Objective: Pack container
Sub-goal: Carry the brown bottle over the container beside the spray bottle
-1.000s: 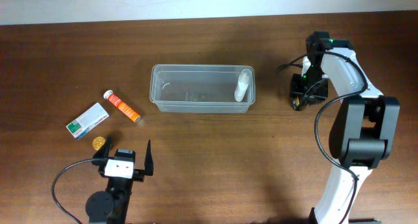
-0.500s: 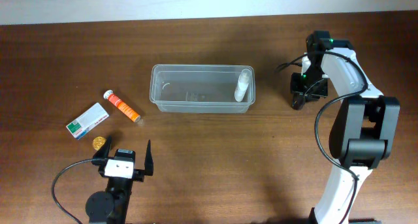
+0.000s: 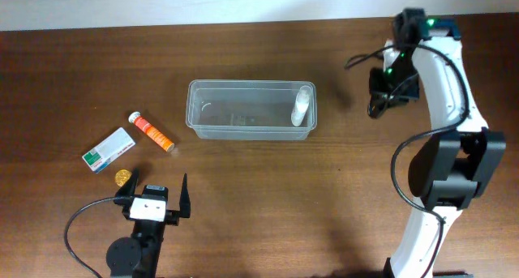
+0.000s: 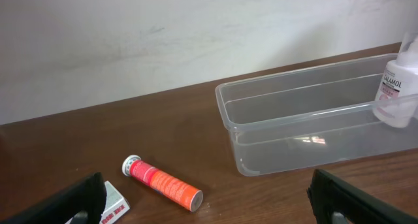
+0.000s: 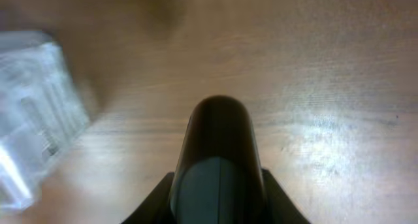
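Note:
The container (image 3: 243, 135), a clear rectangular tub, stands mid-table. It also shows in the left wrist view (image 4: 294, 152) and as a blur in the right wrist view (image 5: 32, 100). A white bottle (image 3: 301, 106) stands upright in its right end and shows in the left wrist view (image 4: 397, 87). My left gripper (image 3: 154, 198) is open and empty at the near edge, well short of the tub. Its fingers (image 4: 209, 208) frame the left wrist view. My right gripper (image 3: 377, 106) is closed on a dark thing, above bare table to the right of the tub. Its closed fingers (image 5: 219, 129) show at the bottom of the right wrist view.
An orange tube (image 3: 152, 132) lies left of the tub and shows in the left wrist view (image 4: 163, 183). A white-and-green box (image 3: 108, 150) lies beside it, its corner in the left wrist view (image 4: 112, 199). A small gold round object (image 3: 122, 177) lies near my left gripper.
My right arm has swung away from the table's middle toward the far edge, its gripper lifting a dark thing off the spot right of the tub. My left arm has not moved.

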`<state>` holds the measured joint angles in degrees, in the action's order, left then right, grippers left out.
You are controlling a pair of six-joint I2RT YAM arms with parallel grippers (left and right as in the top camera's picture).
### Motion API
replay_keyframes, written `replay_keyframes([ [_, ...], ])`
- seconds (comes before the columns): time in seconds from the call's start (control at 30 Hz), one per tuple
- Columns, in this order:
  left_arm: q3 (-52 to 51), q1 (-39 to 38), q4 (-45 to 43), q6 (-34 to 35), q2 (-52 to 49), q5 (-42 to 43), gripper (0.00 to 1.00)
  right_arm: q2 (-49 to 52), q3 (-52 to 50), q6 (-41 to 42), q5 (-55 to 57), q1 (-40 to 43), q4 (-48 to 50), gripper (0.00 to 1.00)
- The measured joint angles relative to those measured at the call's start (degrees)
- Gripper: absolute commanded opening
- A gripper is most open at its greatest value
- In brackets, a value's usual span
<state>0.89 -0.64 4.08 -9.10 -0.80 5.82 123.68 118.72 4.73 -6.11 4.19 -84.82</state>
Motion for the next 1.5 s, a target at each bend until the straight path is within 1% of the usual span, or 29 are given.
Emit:
replay_keyframes([
  [0.17,0.0,0.0,0.0,0.0,0.0,0.0,0.99,-1.0,9.5,-0.7,-2.3,-2.5,-4.1,0.24],
  [0.3,0.0,0.0,0.0,0.0,0.0,0.0,0.99,-3.1,15.9,-0.7,-4.1,-8.0,-5.1,0.24],
  [0.4,0.0,0.0,0.0,0.0,0.0,0.0,0.99,-4.9,18.3,-0.8,-4.8,-13.7,-5.0,0.25],
  [0.57,0.0,0.0,0.0,0.0,0.0,0.0,0.99,-5.7,18.6,-0.9,-4.1,-23.4,-3.7,0.25],
  [0.67,0.0,0.0,0.0,0.0,0.0,0.0,0.99,-5.6,17.0,-0.9,-1.7,-27.9,-3.2,0.26],
  [0.7,0.0,0.0,0.0,0.0,0.0,0.0,0.99,-5.5,16.4,-0.9,-1.0,-28.8,-3.0,0.3],
  [0.83,0.0,0.0,0.0,0.0,0.0,0.0,0.99,-5.0,9.8,-0.2,3.1,-32.1,0.5,0.3],
  [1.03,0.0,0.0,0.0,0.0,0.0,0.0,0.99,-3.4,-2.4,1.9,5.4,-32.3,8.2,0.3],
  [1.13,0.0,0.0,0.0,0.0,0.0,0.0,0.99,-2.8,-6.8,3.0,6.0,-31.9,11.4,0.3],
  [1.5,0.0,0.0,0.0,0.0,0.0,0.0,0.99,-2.8,-13.9,5.9,6.4,-31.6,19.2,0.3],
])
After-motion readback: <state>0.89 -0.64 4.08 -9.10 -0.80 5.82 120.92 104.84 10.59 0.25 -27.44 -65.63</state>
